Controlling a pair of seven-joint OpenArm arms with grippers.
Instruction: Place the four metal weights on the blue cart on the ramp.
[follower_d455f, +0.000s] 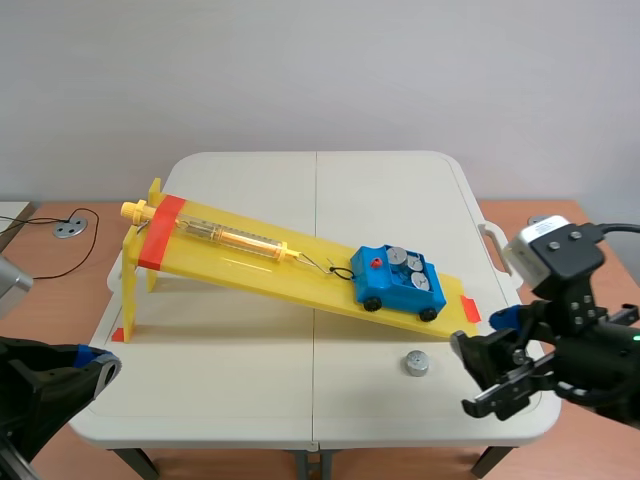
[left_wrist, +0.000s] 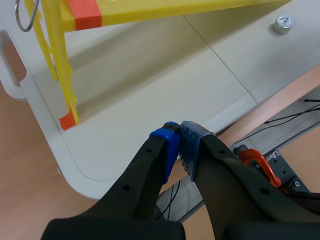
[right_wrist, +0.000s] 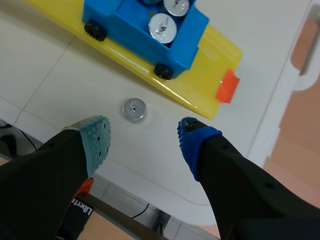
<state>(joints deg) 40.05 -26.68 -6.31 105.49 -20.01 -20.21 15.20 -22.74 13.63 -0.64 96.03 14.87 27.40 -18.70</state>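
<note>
The blue cart (follower_d455f: 398, 281) sits low on the yellow ramp (follower_d455f: 250, 262), with three metal weights (follower_d455f: 413, 264) in its tray. A fourth weight (follower_d455f: 416, 362) lies loose on the white table in front of the ramp's lower end. My right gripper (follower_d455f: 472, 375) hovers open just right of that weight. In the right wrist view the loose weight (right_wrist: 134, 109) lies just ahead of the open right gripper (right_wrist: 144, 142), with the cart (right_wrist: 150, 30) and its weights (right_wrist: 162, 28) beyond. My left gripper (left_wrist: 179, 142) is shut on nothing over the table's near left corner.
A clear tube spring scale (follower_d455f: 225, 236) lies on the ramp, tied by string to the cart. Orange tape marks the ramp's high end (follower_d455f: 160, 232) and low end (follower_d455f: 470, 308). The ramp's yellow legs (left_wrist: 62, 60) stand near the left gripper. Wooden tables flank the white table (follower_d455f: 250, 400).
</note>
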